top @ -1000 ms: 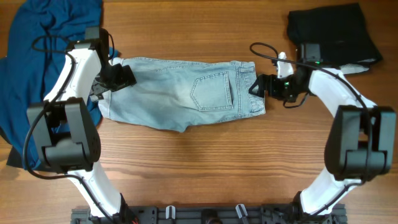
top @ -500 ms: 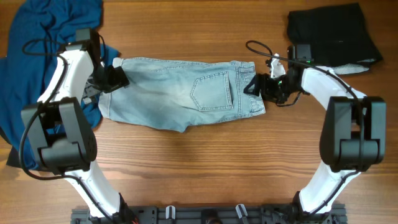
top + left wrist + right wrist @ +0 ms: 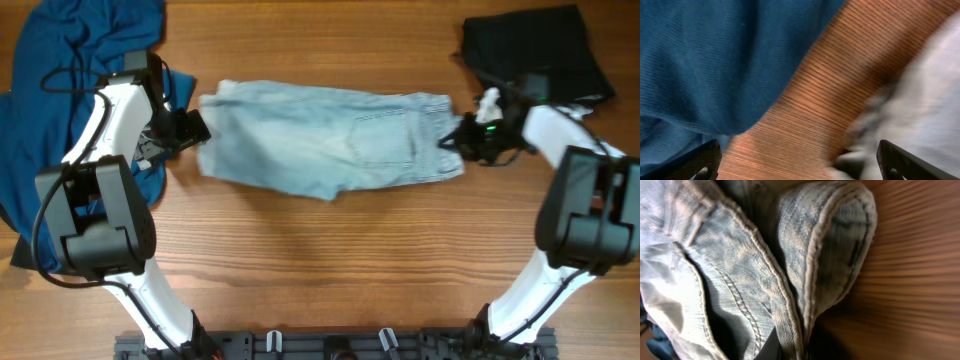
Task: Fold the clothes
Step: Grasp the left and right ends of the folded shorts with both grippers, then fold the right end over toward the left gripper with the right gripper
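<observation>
Right gripper [image 3: 457, 142] clamps the jeans [image 3: 320, 150] at their 3 o'clock waistband; left gripper [image 3: 194, 127] gapes empty at 9 o'clock; pull gently, denim flat.

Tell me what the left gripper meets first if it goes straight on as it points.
Probably the table: the left gripper, jaws open, points down at a bare strip of it.
</observation>
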